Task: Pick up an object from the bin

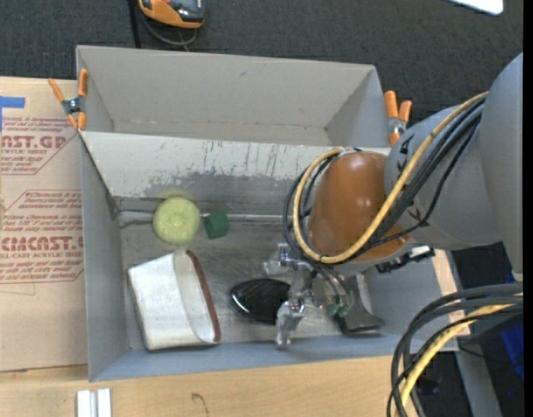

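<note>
black glossy oval (259,298) lies on the bin (105,233) floor, just beside the white cup (172,302), not lifted: pick not yet done. pincer (292,313) sits low at the oval's side away from the cup; released or clenched cannot be told. count: one oval, one cup, one yellow-green ball (176,220) and one small green piece (216,225) beyond the cup.

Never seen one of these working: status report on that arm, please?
Gripper down in bin, right side. Black glossy object just left of it, not seen held. White tub and yellow-green ball farther left, clear of it.
</note>
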`<state>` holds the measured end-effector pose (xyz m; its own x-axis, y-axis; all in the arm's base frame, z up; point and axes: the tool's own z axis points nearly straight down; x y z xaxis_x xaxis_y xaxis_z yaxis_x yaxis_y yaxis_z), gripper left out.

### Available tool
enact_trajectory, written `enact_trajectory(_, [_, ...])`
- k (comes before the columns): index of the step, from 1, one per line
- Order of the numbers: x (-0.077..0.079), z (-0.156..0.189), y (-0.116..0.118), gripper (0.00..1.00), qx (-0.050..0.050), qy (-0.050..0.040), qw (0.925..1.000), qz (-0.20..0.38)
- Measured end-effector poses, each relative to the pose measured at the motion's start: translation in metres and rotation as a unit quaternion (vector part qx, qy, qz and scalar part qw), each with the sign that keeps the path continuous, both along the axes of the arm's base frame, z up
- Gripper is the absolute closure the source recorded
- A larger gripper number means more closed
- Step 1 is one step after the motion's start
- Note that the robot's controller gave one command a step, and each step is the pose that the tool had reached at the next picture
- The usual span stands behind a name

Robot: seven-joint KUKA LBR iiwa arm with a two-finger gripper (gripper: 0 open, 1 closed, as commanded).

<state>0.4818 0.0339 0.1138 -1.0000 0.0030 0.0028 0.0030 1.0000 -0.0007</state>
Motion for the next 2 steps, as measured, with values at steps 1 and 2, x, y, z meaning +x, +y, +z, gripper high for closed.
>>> enact_trajectory(1, [0.000,0.012,0.006,0.00,0.001,-0.0028,0.9997,-0.024])
enact_trajectory(2, [0.007,-0.041,0.001,0.00,0.000,-0.0005,0.9856,-0.169])
